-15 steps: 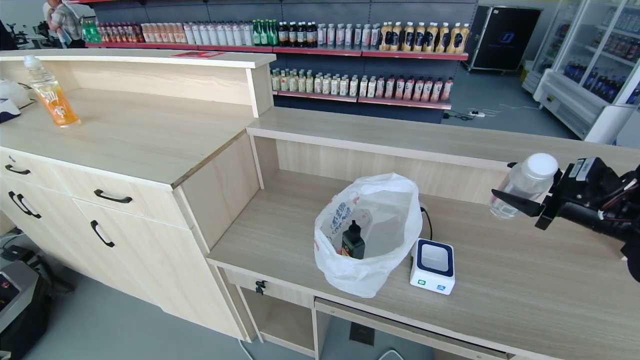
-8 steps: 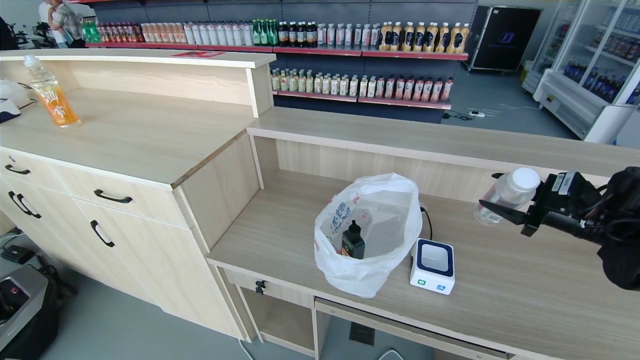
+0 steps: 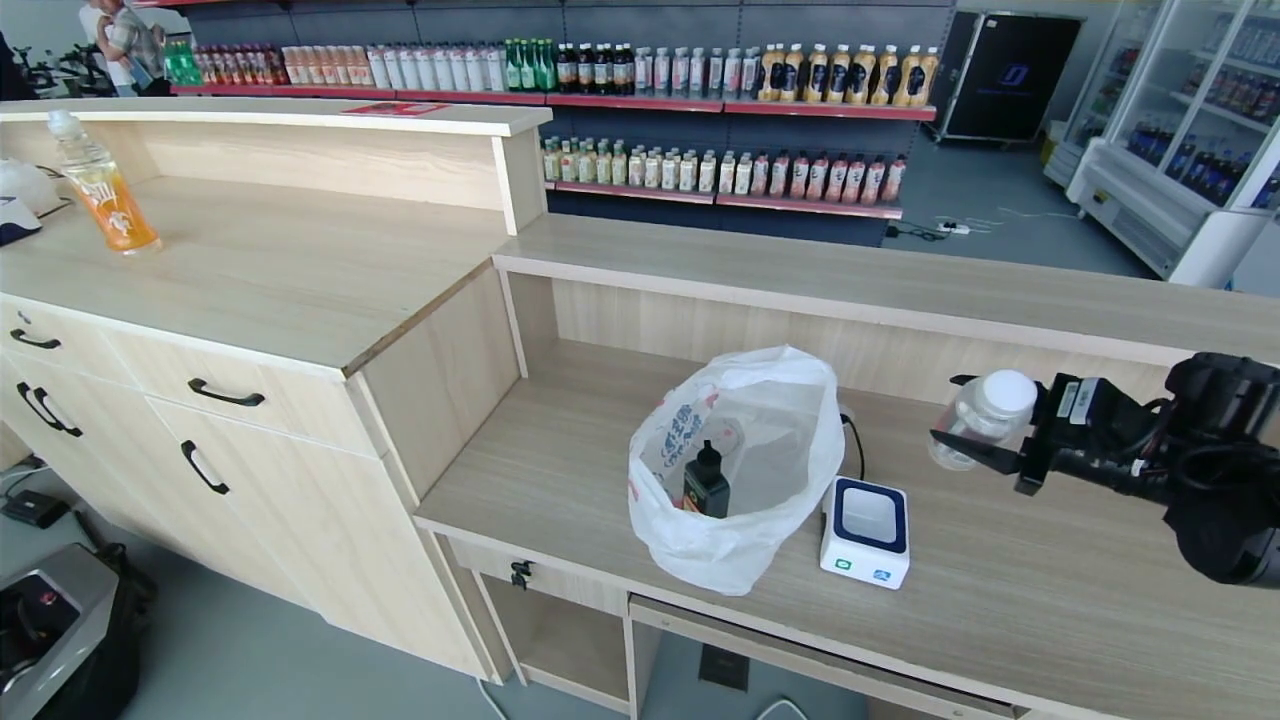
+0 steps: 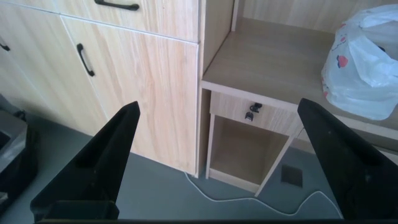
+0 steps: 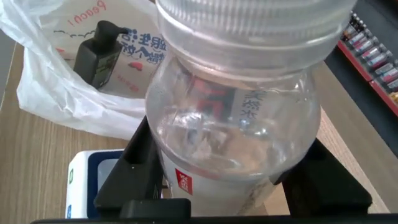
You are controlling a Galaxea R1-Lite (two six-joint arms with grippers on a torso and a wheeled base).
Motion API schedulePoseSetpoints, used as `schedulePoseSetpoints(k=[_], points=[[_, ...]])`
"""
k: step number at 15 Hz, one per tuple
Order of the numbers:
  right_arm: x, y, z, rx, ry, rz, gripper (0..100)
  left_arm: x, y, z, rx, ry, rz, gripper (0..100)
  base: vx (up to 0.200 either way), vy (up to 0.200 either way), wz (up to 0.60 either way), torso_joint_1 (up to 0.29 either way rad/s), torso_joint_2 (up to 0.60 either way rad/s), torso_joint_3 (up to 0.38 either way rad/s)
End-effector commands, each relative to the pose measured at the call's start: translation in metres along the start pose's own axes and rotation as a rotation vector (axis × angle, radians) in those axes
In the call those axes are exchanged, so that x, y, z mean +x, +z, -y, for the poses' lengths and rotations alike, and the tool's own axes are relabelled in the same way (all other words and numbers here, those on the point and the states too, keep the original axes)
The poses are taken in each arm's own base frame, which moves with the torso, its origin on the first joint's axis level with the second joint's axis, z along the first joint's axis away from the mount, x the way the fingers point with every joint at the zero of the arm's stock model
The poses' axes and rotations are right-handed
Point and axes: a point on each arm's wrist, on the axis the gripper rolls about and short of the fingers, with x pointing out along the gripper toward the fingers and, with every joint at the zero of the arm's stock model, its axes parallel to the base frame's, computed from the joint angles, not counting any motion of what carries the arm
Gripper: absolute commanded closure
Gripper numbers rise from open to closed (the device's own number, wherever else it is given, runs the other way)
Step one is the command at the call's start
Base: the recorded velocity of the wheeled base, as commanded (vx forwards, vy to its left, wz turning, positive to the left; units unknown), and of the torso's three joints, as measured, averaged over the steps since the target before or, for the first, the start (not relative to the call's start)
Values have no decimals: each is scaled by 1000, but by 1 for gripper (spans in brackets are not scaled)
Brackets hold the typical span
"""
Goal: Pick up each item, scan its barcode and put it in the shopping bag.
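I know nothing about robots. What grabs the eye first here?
The right gripper grips a clear plastic bottle with a white cap above the pale wooden counter. To its left stands an open white plastic shopping bag with a black pump bottle inside, a small white-and-blue scanner box right beside it.

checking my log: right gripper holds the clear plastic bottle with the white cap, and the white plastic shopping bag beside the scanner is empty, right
The white plastic shopping bag is not empty: the head view shows a black pump bottle standing inside it. The rest holds: the right gripper grips the clear white-capped plastic bottle, and the bag is beside the white and blue scanner.
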Motion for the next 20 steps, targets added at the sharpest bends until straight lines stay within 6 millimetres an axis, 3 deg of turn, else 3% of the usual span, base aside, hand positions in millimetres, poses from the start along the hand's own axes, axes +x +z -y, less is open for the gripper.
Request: schedulePoseSetpoints(k=[1, 5, 20], points=[[-3, -4, -1, -24, 13, -12, 100, 0, 0, 0, -1, 1, 1, 0, 0, 0, 0, 0, 0, 0], [-2, -8, -7, -146, 94, 32, 100, 0, 0, 0, -1, -1, 1, 0, 0, 0, 0, 0, 0, 0], [21, -40, -28, -203, 150, 55, 100, 0, 0, 0, -1, 1, 1, 0, 0, 0, 0, 0, 0, 0]])
